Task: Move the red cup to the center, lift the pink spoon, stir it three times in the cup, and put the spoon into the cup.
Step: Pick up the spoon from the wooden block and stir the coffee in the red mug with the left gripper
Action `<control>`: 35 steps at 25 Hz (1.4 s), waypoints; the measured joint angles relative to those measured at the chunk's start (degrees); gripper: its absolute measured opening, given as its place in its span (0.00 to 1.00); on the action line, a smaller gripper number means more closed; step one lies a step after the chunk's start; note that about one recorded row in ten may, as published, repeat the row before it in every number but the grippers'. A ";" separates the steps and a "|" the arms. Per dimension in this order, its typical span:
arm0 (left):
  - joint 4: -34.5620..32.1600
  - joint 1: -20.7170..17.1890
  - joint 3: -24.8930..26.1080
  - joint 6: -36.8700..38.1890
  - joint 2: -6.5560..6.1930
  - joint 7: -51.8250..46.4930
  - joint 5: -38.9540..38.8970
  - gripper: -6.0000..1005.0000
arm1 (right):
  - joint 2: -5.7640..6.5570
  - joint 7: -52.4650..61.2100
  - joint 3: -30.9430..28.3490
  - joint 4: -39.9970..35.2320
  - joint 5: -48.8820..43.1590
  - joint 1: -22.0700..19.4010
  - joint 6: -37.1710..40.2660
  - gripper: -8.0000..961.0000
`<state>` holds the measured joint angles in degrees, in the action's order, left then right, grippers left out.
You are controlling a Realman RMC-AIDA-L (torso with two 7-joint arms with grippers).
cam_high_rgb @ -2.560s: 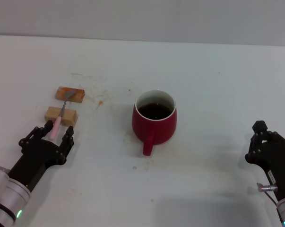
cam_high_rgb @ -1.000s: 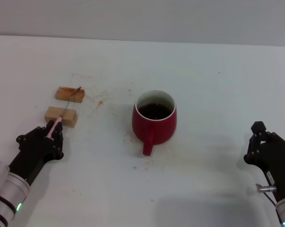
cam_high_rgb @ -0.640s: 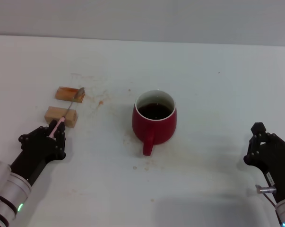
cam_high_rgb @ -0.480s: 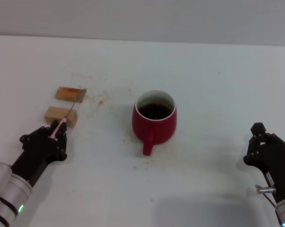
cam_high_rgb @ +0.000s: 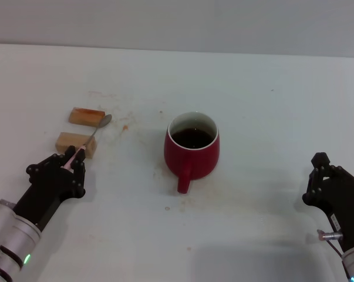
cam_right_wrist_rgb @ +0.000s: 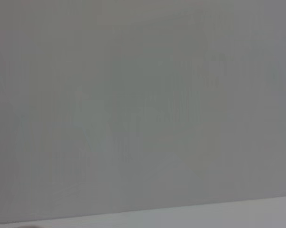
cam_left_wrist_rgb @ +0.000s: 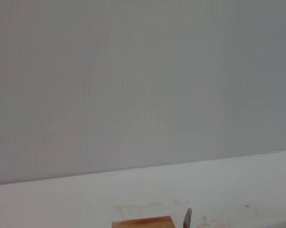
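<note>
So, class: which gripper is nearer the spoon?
The left. The left gripper is shut on the spoon at its handle end; the right gripper sits far across the table, beyond the cup.

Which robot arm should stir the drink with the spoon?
Left. The left gripper already holds the pink spoon, left of the red cup. The right gripper sits at the right edge, holding nothing visible.

The white desk (cam_high_rgb: pixel 270 106) carries the red cup (cam_high_rgb: pixel 192 147) near its center and two tan wooden blocks (cam_high_rgb: pixel 86 115) (cam_high_rgb: pixel 74 144) to the left; faint reddish marks, possibly stains, lie between them.
</note>
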<state>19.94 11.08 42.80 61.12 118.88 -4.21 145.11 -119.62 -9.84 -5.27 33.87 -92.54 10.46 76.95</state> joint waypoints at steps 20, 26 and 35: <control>0.81 0.67 -0.38 11.92 -0.78 -0.78 0.16 0.15 | 0.00 0.00 0.00 0.02 0.00 -0.09 -0.05 0.01; 1.99 0.56 -0.68 13.91 -1.16 -1.52 0.69 0.15 | 0.00 0.00 0.00 0.17 0.00 -0.13 -0.03 0.01; 12.30 -1.59 -0.31 7.96 -4.82 -2.54 3.79 0.15 | 0.00 0.00 0.00 0.31 0.00 -0.18 0.19 0.01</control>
<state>32.24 9.49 42.49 69.08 114.06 -6.76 148.89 -119.62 -9.84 -5.27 34.18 -92.54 10.28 77.14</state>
